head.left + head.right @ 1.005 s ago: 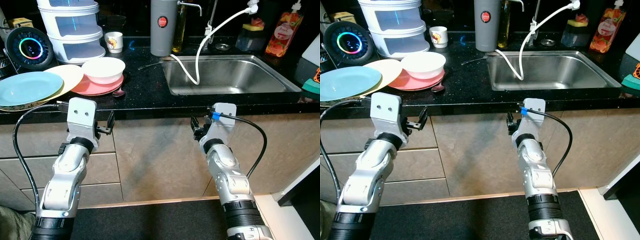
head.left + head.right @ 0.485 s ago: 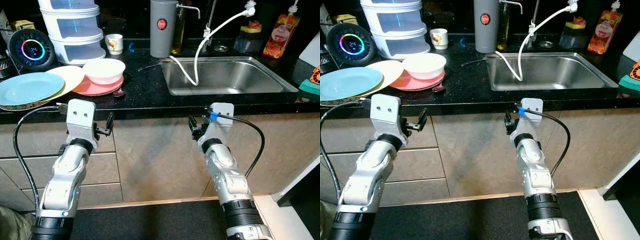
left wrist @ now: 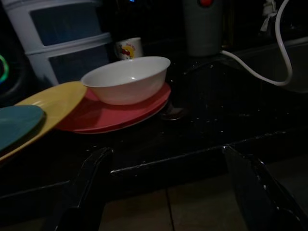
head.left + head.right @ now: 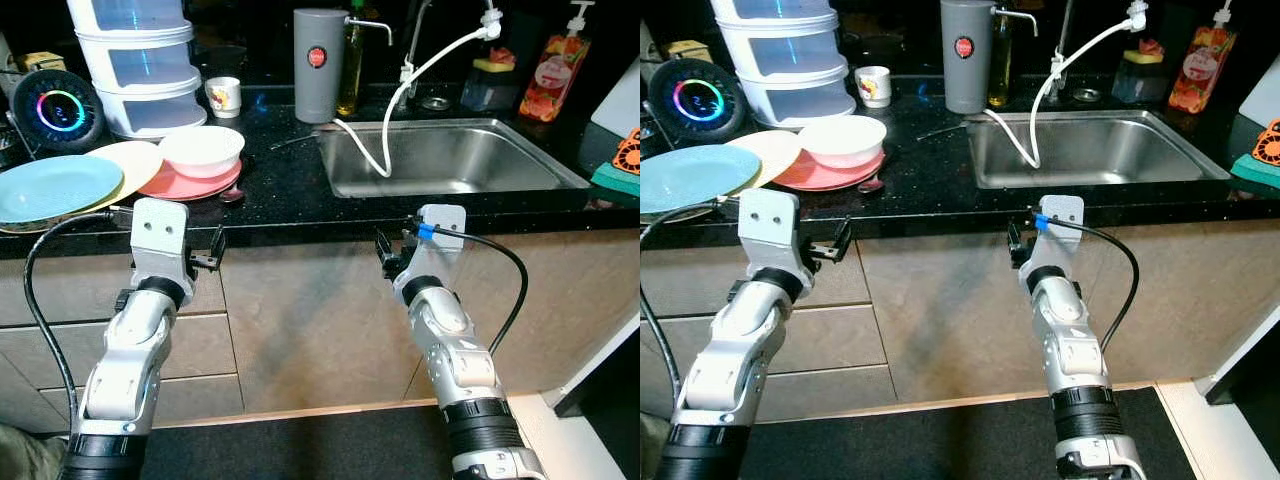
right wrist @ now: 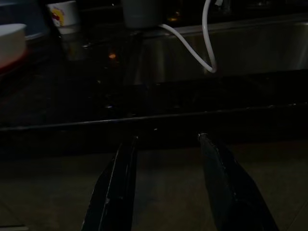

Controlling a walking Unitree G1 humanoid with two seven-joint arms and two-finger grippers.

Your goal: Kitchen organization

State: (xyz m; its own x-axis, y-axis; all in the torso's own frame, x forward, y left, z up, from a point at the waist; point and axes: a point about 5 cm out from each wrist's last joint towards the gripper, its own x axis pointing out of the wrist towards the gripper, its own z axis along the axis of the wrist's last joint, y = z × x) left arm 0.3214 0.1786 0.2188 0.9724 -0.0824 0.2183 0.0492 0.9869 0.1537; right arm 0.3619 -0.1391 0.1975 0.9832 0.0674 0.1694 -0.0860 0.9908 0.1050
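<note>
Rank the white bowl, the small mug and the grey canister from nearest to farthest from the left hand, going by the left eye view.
From the left hand, held in front of the counter edge:
1. White bowl, on the red plate just behind the counter edge, slightly to the hand's left.
2. Small mug, farther back beside the stacked white containers.
3. Grey canister, at the back, off to the right by the sink.
</note>
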